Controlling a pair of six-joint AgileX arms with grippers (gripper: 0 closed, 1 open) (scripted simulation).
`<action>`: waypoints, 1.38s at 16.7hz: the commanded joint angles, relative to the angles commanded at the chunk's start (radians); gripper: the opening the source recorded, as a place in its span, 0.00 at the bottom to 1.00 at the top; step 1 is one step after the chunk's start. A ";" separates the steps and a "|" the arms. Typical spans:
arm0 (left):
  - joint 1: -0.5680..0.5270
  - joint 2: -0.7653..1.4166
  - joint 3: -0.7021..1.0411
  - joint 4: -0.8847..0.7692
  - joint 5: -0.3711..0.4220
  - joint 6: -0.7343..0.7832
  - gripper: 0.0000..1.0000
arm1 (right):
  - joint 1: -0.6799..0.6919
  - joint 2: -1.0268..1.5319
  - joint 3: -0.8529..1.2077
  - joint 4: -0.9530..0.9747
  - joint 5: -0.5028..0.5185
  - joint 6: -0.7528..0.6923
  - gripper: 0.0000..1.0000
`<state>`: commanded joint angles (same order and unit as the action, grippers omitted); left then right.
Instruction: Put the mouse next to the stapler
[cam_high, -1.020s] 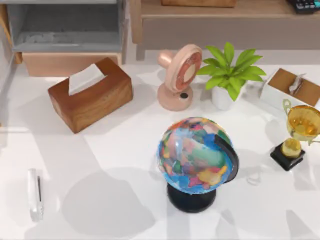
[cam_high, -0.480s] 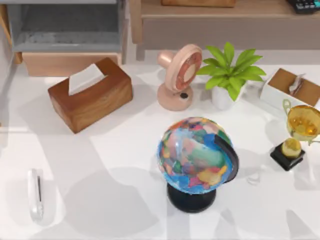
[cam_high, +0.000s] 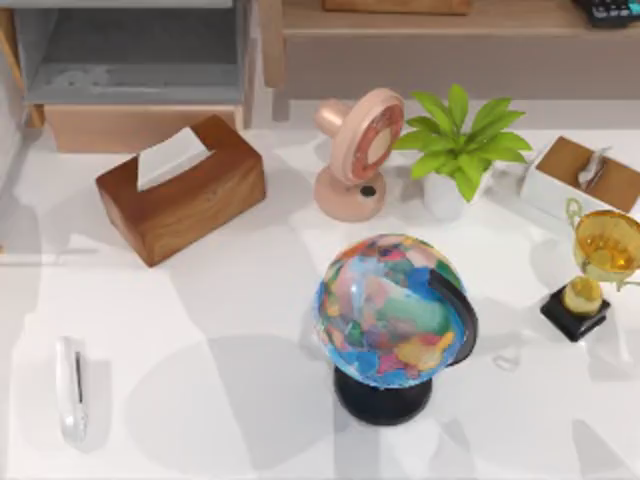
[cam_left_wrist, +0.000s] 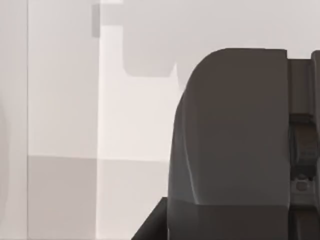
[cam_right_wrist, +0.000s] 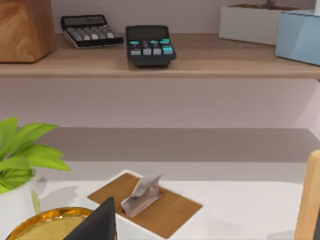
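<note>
Here, on the white table (cam_high: 250, 300), the globe (cam_high: 395, 310) stands centre and the stapler (cam_high: 70, 388) lies flat near the left edge; the left gripper already holds the mouse, so I judge the step is carrying it to the stapler; whether the right claw is released or clenched I cannot tell

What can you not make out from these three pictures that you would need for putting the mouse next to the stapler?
- The mouse: the left wrist view shows only part of it; the globe may hide table behind it.
- Left gripper: the left wrist view has the dark mouse, held, in front, so its fingers cannot be seen well.
- The stapler: too small in the top view for detail.
- The trophy: cut by the top view's right edge.
</note>
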<state>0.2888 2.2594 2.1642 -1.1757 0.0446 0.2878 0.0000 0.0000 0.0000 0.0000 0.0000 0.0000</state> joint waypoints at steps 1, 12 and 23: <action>-0.028 -0.048 -0.044 0.022 -0.002 -0.038 0.00 | 0.000 0.000 0.000 0.000 0.000 0.000 1.00; -0.536 -0.469 -0.722 0.268 -0.047 -0.530 0.00 | 0.000 0.000 0.000 0.000 0.000 0.000 1.00; -0.875 -0.641 -1.243 0.394 -0.101 -0.875 0.00 | 0.000 0.000 0.000 0.000 0.000 0.000 1.00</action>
<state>-0.5865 1.6181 0.9215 -0.7817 -0.0566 -0.5875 0.0000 0.0000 0.0000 0.0000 0.0000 0.0000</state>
